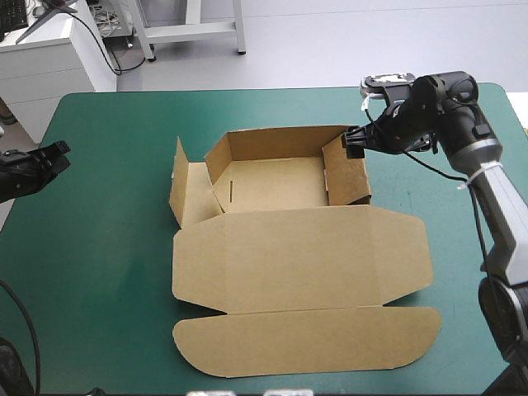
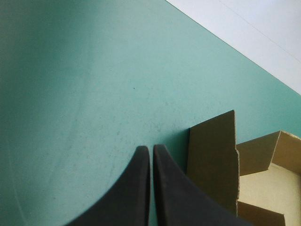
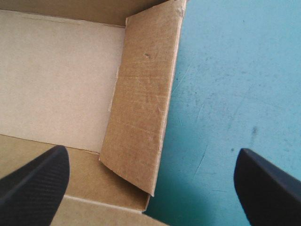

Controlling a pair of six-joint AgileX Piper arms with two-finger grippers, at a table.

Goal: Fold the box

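1. Right gripper (image 3: 150, 148): fingers wide apart and holding nothing. It straddles the box's right wall (image 3: 141, 108), with one finger over the tray floor and the other over the teal-green cover (image 3: 235, 70) outside.
2. Left gripper (image 2: 150, 147): fingers pressed together, empty, sitting at the table's left edge. It's well apart from the board, with the left flap (image 2: 211, 155) ahead of it.
3. Box (image 1: 297, 247): mid-table and part-formed.
   - The back wall (image 1: 276, 142) and right wall are up.
   - The left flap stands but splays outward, untucked.
   - The lid lies flat toward the near edge, and its rounded tuck flap (image 1: 305, 338) is nearest the robot.
4. Step in hand, my read: securing the right wall at its far corner, then the left side.
5. How to do it well:
   - Descend with the wall's top edge centred between the fingers, so neither finger lands on it.
   - Close near the far corner, where the back wall supports the board, not at the free near end, which would likely bend.
   - Pinch lightly, since corrugated board creases easily.
   - Push along the fold line, not across it, or the whole tray will likely slide on the cover.
6. The left arm is idle. I'd bring it in to brace or raise the left flap.
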